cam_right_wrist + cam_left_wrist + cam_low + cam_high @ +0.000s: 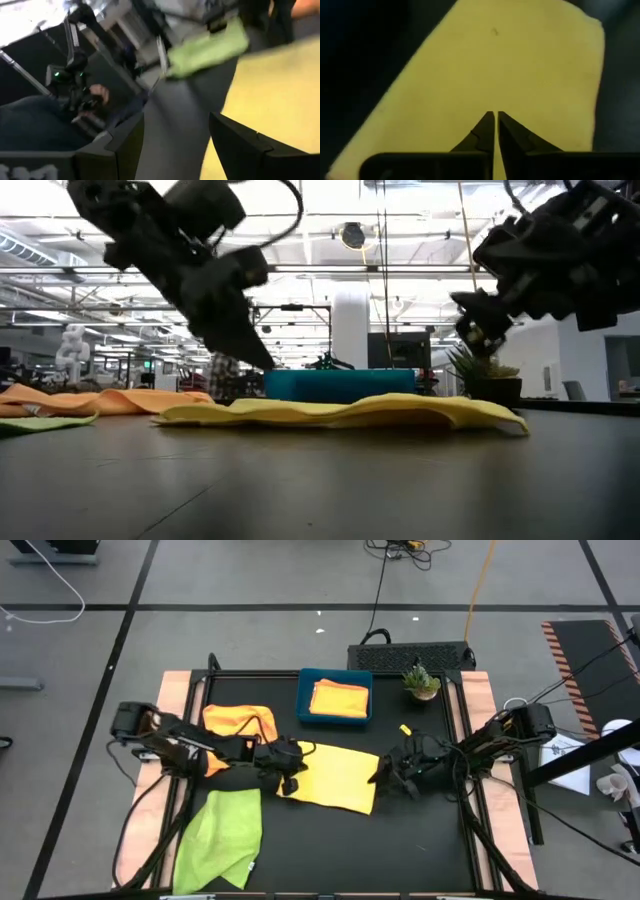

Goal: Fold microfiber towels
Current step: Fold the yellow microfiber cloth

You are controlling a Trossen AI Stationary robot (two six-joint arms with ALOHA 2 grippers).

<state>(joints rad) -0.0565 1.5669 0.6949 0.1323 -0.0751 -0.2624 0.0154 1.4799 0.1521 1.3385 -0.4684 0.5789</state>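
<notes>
On a black work table (330,840), a lime green towel (222,837) lies crumpled at the near left corner, one edge reaching the table's front rim. Just beyond it, at mid-table, a yellow towel (335,777) lies spread almost flat — its surface gently rippled in the low view, its far-right corner slightly raised.

The left gripper (291,773) sits low over the yellow towel's left edge, its fingers (487,131) drawn nearly together with only a thin slit between them; the left wrist view shows yellow cloth directly beneath the tips, but nothing pinched between them. The right gripper (398,774) hangs just off the towel's right edge, above bare table, its two fingers (250,145) spread wide apart and holding nothing. In the low view both arms descend from above, the right one clear of the cloth.

Farther back on the left, an orange towel (240,721) lies bunched beside the left arm. At the table's far edge stands a blue tray (303,698) with a folded orange-yellow towel (339,698) inside it — and to its right, a small potted plant (421,682). A small yellow part shows on the right gripper near the plant.
</notes>
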